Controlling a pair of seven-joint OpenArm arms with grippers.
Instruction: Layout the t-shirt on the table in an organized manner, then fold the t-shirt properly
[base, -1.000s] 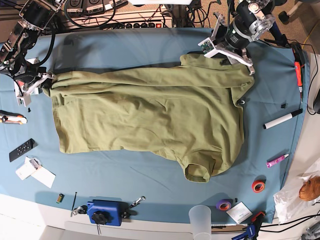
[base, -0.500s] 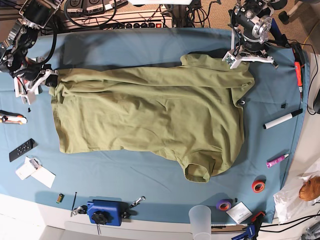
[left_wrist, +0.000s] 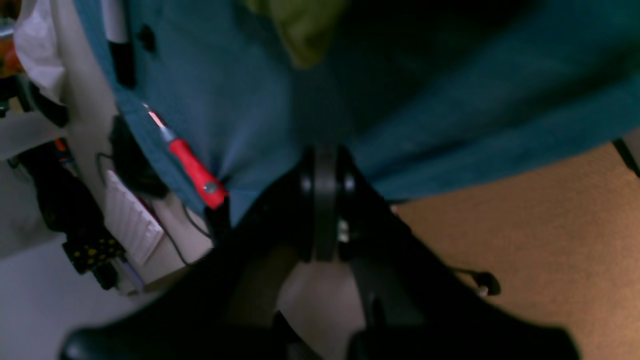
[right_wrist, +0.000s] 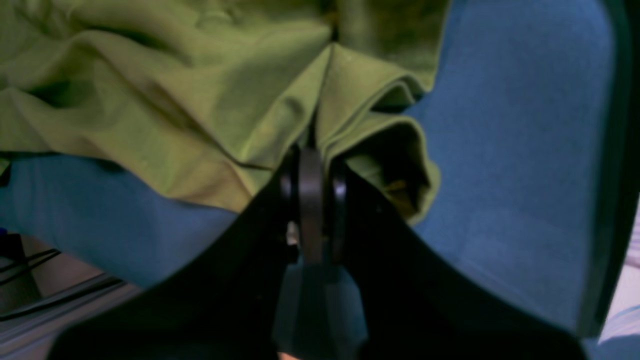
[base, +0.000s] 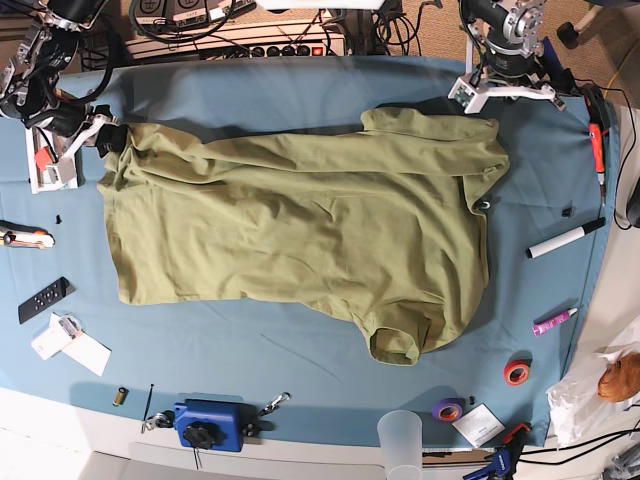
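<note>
The olive-green t-shirt (base: 300, 220) lies spread and wrinkled across the blue table (base: 250, 90), one sleeve (base: 400, 340) pointing to the near edge. My right gripper (base: 103, 138) is at the shirt's far left corner, shut on a bunched fold of the t-shirt (right_wrist: 260, 100), and the right gripper (right_wrist: 312, 157) shows cloth pinched between its fingers. My left gripper (base: 505, 88) hovers just past the shirt's far right corner. In the left wrist view the left gripper (left_wrist: 325, 155) is shut with nothing in it, above bare table (left_wrist: 450, 100), with a scrap of t-shirt (left_wrist: 300, 30) ahead.
A red-handled tool (base: 597, 145) (left_wrist: 195, 170) lies at the right edge. A black-and-white marker (base: 565, 238), pink marker (base: 553, 321), red tape roll (base: 517, 372) and purple tape roll (base: 447, 408) sit right. A blue device (base: 210, 423), plastic cup (base: 400, 435), remote (base: 43, 300) and cards (base: 70, 345) line the near side.
My left gripper has closed empty and drawn back from the shirt's far right corner toward the table's far edge. The right gripper has pulled the far left corner farther back.
</note>
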